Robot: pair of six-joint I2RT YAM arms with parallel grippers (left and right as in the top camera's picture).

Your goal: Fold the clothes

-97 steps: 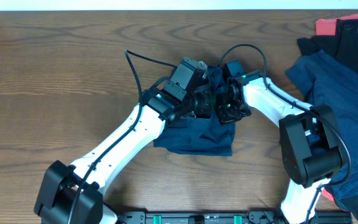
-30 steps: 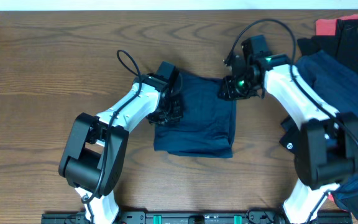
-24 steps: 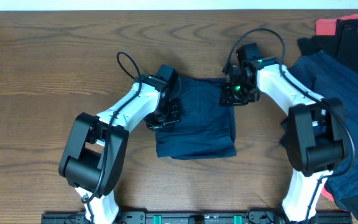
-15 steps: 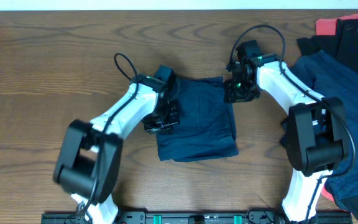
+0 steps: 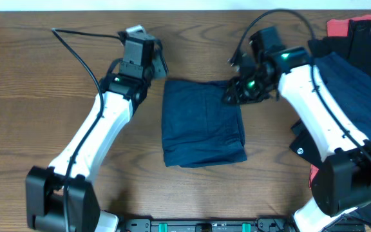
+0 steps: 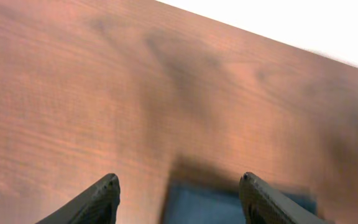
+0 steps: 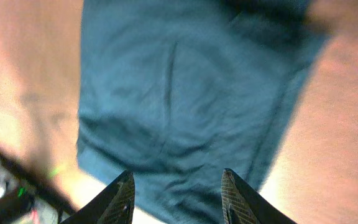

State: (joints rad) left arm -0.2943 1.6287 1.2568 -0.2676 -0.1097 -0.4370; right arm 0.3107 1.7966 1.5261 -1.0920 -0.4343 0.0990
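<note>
The left hand [image 6: 178,182] stands part open and holds nothing. It hangs over bare tabletop [image 5: 57,96], just beyond the far left corner of the folded navy garment [image 5: 201,125]. The right hand [image 7: 177,175] is also parted and empty, and it hovers over the garment's far right corner. The garment lies flat as a neat rectangle between the two arms. The pile of unfolded clothes [image 5: 356,77] lies well apart at the right edge.

Judgement: this fold looks finished, and the step in hand is clearing both hands from the garment.

1. Raise the right hand straight up before moving it sideways, so that no fingertip drags the top layer.
2. Keep both hands parted until they are clear of the cloth.
3. Check that the far edge lies square before reaching for the pile.
</note>
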